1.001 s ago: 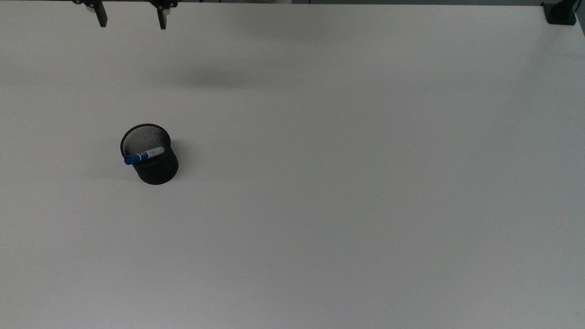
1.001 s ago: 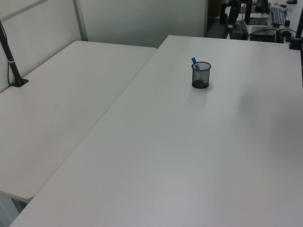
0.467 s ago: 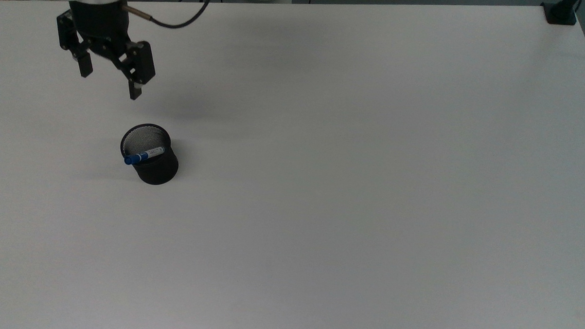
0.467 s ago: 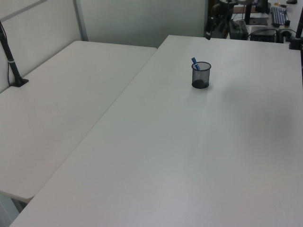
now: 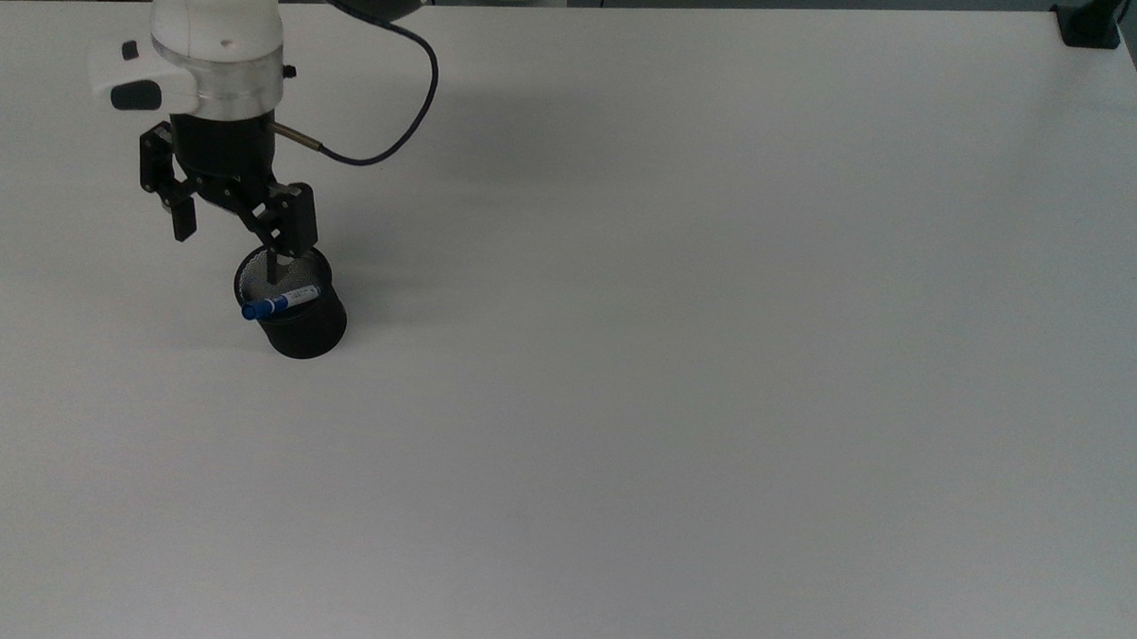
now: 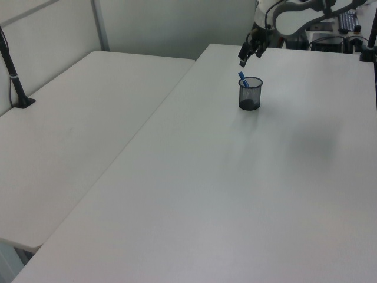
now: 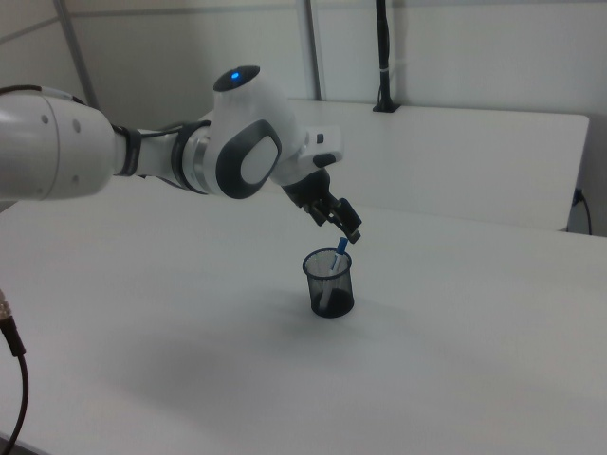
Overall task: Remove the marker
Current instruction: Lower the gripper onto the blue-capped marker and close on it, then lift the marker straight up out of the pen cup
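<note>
**Robot gripper hanging open above a marker in a mesh cup**

A wide white table (image 5: 718, 363) is filling most of the scene, and a second white table (image 6: 70, 135) is standing alongside it on the left view's left. A white Franka arm (image 5: 217, 42) is reaching in over the table's far edge in the top view, near that edge's left corner as the top view shows it. A dark cable (image 5: 395, 134) is looping from its wrist.

The black gripper (image 5: 229, 251) is pointing down at the table, its two fingers spread wide apart and holding nothing. One fingertip (image 5: 271, 269) is lying over the cup's mouth in the top view; the other is hanging outside the cup, toward the top view's left. In the right view the gripper (image 7: 343, 227) is sitting just above the marker's upper end, apart from it.

A black mesh cup (image 5: 296, 324) is standing upright in the table's left half in the top view, well in from every edge.

The marker (image 5: 281, 302) is leaning inside the cup, its blue cap poking over the rim toward the top view's left, its white barrel slanting down inside.
</note>
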`<state>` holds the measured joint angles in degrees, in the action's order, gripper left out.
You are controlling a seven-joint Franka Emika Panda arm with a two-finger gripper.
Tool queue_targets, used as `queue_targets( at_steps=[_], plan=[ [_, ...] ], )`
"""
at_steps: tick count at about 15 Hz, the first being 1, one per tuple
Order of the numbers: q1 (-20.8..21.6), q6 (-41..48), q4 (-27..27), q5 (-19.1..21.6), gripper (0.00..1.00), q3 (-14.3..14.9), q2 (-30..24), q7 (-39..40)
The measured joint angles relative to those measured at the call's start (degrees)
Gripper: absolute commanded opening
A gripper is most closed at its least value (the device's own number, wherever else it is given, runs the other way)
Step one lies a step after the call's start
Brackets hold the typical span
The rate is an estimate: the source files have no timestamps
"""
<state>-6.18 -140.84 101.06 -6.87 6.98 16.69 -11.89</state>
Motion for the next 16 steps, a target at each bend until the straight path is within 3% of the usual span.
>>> queue_targets(
  at_steps=[2, 6, 11, 16],
  plan=[
    [0.5, -2.31, -0.02, -0.12, 0.84, 0.0, 1.54, 0.05],
    [1.06, -6.98, -0.03, -0.12, 0.4, -0.01, 3.61, 0.06],
    [1.1, -9.28, -0.04, -0.12, 0.34, -0.01, 4.54, 0.06],
    [1.13, -9.28, -0.04, -0.12, 0.06, -0.01, 4.93, 0.12]
  ],
)
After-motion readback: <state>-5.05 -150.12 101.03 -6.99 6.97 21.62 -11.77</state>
